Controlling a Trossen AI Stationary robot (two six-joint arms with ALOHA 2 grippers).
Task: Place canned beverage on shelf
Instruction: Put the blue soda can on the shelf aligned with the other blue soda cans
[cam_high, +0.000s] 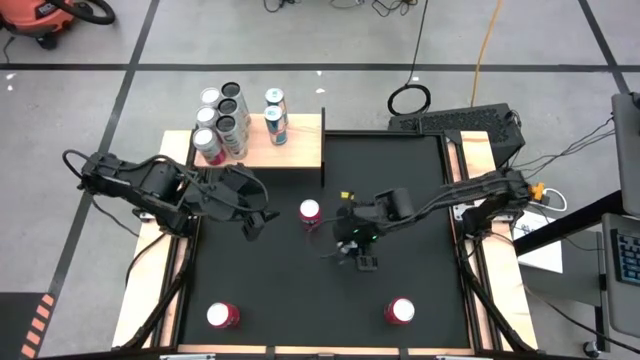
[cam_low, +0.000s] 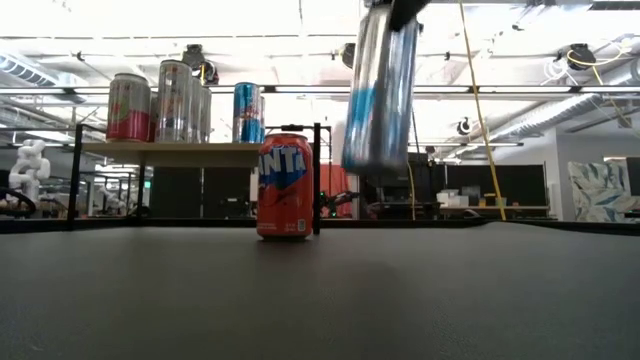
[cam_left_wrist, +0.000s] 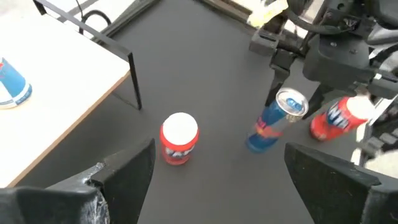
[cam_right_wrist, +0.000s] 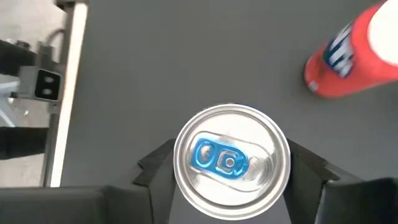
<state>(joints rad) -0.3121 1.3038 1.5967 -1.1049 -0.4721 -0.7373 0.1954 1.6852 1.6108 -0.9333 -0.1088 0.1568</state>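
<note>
A slim blue-and-silver can (cam_low: 380, 95) hangs above the black mat, with my right gripper (cam_right_wrist: 231, 171) shut on it near the table's middle (cam_high: 355, 243). An orange-red can (cam_high: 310, 212) stands upright on the mat just left of it. The pale wood shelf (cam_high: 290, 150) at the far left carries several cans (cam_high: 225, 120) standing on their bases. My left gripper (cam_high: 258, 215) hovers open over the mat's left part, in front of the shelf, with nothing between its fingers (cam_left_wrist: 124, 171). My right gripper pinches the blue-and-silver can between its two fingers, one on each side of the wall just below the top rim (cam_right_wrist: 283, 180). The fingers (cam_right_wrist: 155, 174) come from above, slanting down. The can hangs clear of the mat, a little tilted, its top (cam_left_wrist: 291, 102) up.
Two more red cans stand near the mat's front edge, one at the left (cam_high: 222, 316) and one at the right (cam_high: 401, 311). The shelf's thin black supports (cam_left_wrist: 134, 81) stand at its edge toward the mat. Bare mat lies between the middle can and the front cans.
</note>
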